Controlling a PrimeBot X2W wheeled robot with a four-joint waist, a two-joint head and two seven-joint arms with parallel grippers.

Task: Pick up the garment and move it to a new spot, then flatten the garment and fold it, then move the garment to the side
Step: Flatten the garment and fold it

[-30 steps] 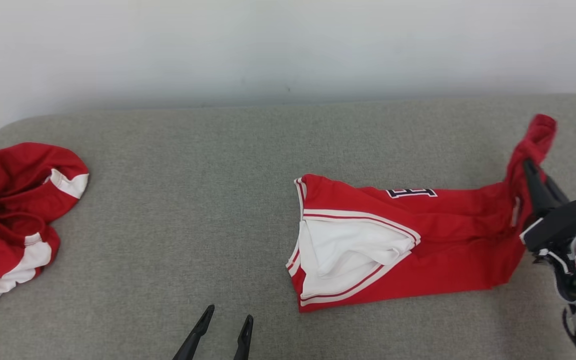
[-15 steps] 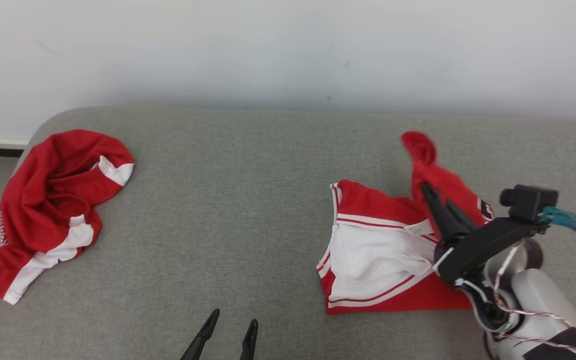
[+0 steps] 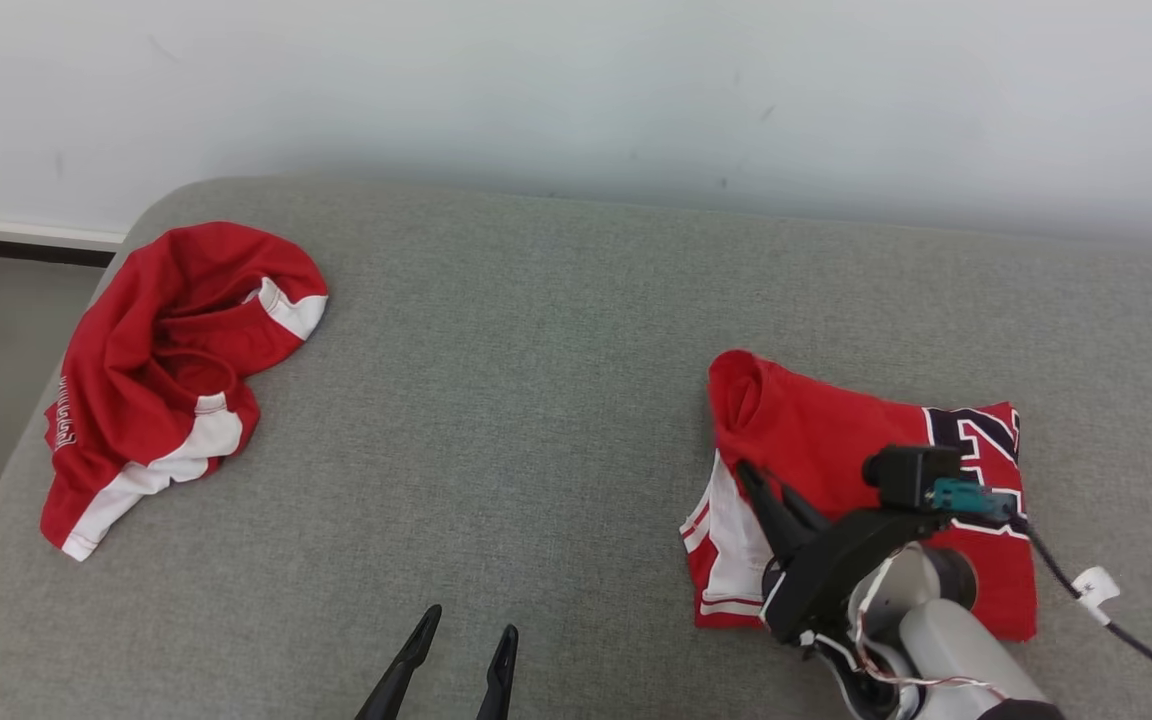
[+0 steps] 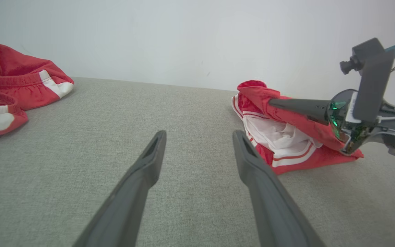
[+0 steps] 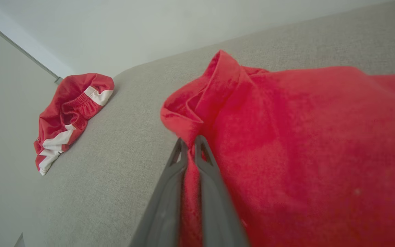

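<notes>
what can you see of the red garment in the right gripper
The garment is red, of soft sporty-looking cloth, with a white inside and red-and-white striped trim showing at its open left edge, and dark white-outlined print near its right side. It lies doubled over, rumpled, on the grey cushion. The right gripper, shut, pinches a raised fold of its top layer.

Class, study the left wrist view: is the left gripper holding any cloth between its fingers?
No: the left gripper has its jaws apart above the grey surface, with no cloth between them.
</notes>
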